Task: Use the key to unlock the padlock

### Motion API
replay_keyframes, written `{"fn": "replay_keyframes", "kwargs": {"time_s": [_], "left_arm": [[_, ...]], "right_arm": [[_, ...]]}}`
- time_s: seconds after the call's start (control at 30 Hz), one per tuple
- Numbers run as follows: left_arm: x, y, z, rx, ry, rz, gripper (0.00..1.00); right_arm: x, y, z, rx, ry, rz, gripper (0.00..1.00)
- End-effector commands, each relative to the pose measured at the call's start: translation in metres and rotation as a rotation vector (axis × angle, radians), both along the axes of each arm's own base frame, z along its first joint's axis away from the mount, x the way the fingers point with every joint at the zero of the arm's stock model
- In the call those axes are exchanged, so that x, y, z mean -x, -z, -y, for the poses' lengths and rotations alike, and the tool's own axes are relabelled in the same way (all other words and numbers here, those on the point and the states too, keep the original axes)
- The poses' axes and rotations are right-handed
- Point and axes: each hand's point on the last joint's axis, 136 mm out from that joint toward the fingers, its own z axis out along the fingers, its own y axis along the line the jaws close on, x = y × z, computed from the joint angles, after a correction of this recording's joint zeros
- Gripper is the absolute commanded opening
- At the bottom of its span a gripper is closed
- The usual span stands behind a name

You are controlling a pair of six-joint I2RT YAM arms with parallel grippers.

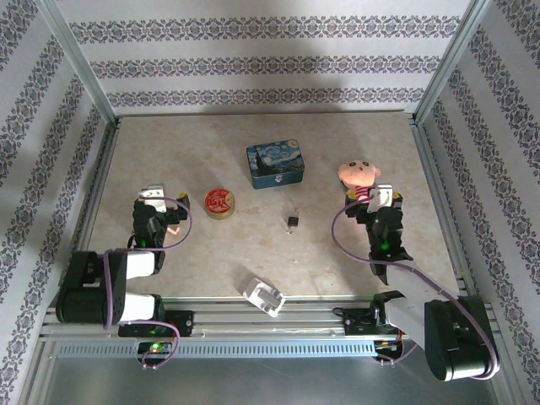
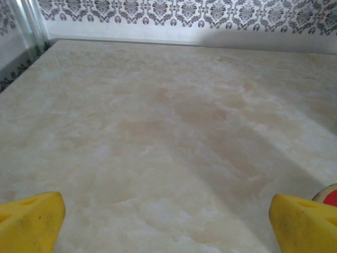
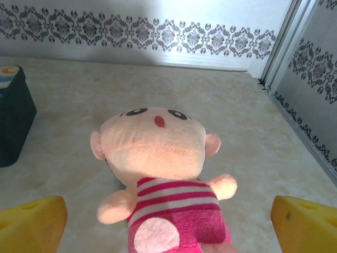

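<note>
Top external: padlock (image 1: 292, 221), centre | right wrist: plush doll (image 3: 158, 174) ahead

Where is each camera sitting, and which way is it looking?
Top external: high behind the robot, looking down at the table and padlock; both arms show.
Left wrist: on the left arm, facing across the table to the far wall; open left gripper shows.
Right wrist: on the right arm, facing the doll; open right gripper shows.
Shared: doll and blue tin show in top and right wrist views.
</note>
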Motion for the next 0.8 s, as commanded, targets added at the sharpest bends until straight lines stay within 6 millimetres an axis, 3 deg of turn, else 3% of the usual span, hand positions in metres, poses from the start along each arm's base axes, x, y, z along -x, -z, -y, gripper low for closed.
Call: {"fn": "replay_keyframes", "kwargs": {"time_s": [0.0, 0.37, 0.6, 0.77], "left_arm": [[-0.009, -0.019, 0.006, 0.009, 0.064, 0.116, 0.99], [-0.035, 0.009, 0.016, 0.05, 0.178, 0.014, 0.99], [-0.038, 0.009, 0.019, 0.042, 0.192, -0.001, 0.99], [-0.037, 0.01, 0.019, 0.042, 0.189, 0.0, 0.99]], "right_arm": [[-0.005, -0.019, -0.006, -0.021, -0.05, 0.101, 0.98], [-0.018, 0.006, 0.0, -0.106, -0.083, 0.104, 0.98], [-0.039, 0.029, 0.002, -0.141, -0.111, 0.052, 0.98], [-0.043, 0.031, 0.011, -0.197, -0.104, 0.041, 0.98]]}}
